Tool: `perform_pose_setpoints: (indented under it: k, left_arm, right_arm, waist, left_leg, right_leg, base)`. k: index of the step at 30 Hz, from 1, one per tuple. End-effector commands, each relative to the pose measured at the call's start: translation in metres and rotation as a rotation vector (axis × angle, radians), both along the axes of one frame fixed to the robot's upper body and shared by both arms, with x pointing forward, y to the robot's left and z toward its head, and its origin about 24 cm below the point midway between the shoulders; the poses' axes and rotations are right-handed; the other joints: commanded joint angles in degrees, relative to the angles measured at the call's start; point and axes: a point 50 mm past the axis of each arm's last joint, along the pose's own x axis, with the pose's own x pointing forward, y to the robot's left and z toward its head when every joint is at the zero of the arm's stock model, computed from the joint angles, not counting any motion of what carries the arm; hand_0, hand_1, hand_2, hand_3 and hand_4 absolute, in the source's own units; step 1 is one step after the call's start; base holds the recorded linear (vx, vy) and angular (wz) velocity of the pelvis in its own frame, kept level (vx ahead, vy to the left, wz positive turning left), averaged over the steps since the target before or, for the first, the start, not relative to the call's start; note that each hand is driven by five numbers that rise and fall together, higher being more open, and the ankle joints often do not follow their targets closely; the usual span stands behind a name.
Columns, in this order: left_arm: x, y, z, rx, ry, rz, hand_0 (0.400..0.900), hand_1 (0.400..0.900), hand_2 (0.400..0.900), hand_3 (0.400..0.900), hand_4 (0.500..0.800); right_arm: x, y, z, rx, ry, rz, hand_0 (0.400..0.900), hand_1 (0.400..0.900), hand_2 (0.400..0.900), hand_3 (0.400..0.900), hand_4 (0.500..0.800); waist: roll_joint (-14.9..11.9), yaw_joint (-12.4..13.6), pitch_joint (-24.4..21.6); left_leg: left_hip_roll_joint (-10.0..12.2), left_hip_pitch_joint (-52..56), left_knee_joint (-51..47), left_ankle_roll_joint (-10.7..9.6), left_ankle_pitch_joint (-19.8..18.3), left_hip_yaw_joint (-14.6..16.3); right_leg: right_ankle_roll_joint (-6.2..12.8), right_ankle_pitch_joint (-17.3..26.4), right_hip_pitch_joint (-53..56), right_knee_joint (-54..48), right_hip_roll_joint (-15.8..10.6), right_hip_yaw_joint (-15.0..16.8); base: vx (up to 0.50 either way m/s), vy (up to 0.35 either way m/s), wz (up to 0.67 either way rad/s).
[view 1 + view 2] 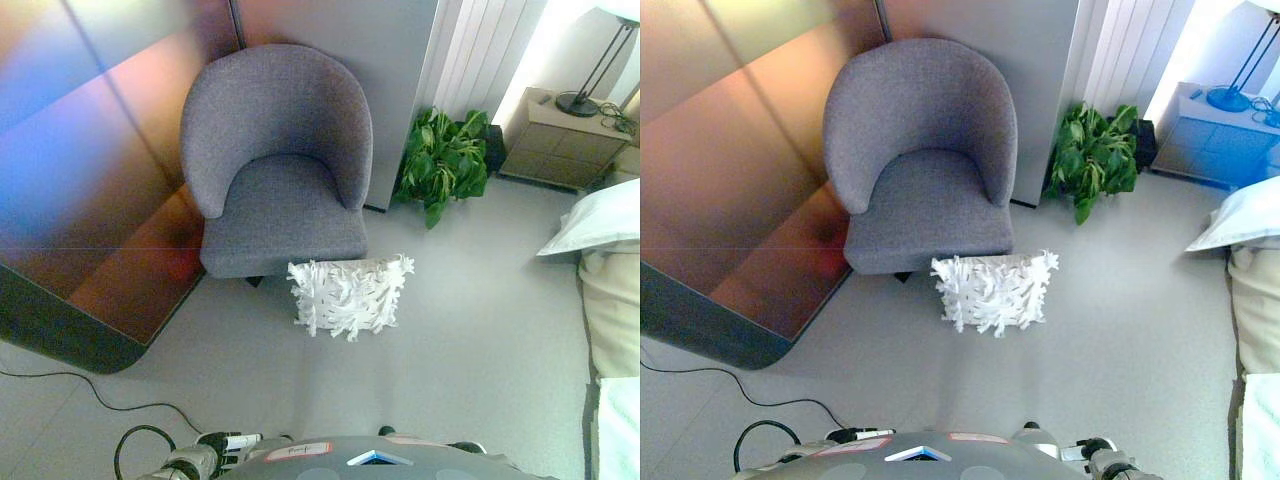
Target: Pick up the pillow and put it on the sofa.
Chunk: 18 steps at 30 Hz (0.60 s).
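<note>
Grey floor (480,340) runs across the room, with a green plant (445,160) at two o'clock and a bed (610,290) at three. At centre a white fringed pillow (350,295) stands on the floor, touching the front edge of the grey sofa (275,160) at twelve o'clock. Judgement: light, soft and squashy; best gripped at both side edges. Left hand (225,443) sits low at seven o'clock, right hand (1095,452) at five; both are open.
</note>
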Motion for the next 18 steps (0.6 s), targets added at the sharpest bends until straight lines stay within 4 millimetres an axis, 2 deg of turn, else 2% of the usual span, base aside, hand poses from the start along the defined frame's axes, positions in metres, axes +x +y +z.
perform_pose_setpoints:
  k: [1, 18]
  left_arm:
    - [-0.0049, 0.0008, -0.0006, 0.030, 0.064, -0.031, 0.900, 0.900, 0.900, 0.900, 0.800]
    - [-0.0064, -0.0004, -0.0009, -0.004, 0.064, -0.016, 0.900, 0.900, 0.900, 0.900, 0.800]
  right_arm:
    - [0.0207, 0.0080, -0.0004, 0.006, -0.017, 0.059, 0.900, 0.900, 0.900, 0.900, 0.800]
    - [0.0212, 0.0092, -0.0006, 0.007, -0.017, 0.064, 0.900, 0.900, 0.900, 0.900, 0.800]
  waist:
    - [-2.3, 0.5, 1.8]
    - [-2.2, 0.4, 1.9]
  left_leg:
    - [-1.7, -0.1, -0.4, 1.0, -3.0, -0.3]
    - [-1.6, -0.4, -0.4, 1.0, -2.9, -0.3]
  right_leg:
    - [1.61, -0.9, 0.7, 0.2, 0.1, -3.2]
    - [1.56, -0.9, 0.4, 0.3, 0.1, -3.1]
  base:
    - [0.00, 0.000, 0.00]
    - [0.00, 0.000, 0.00]
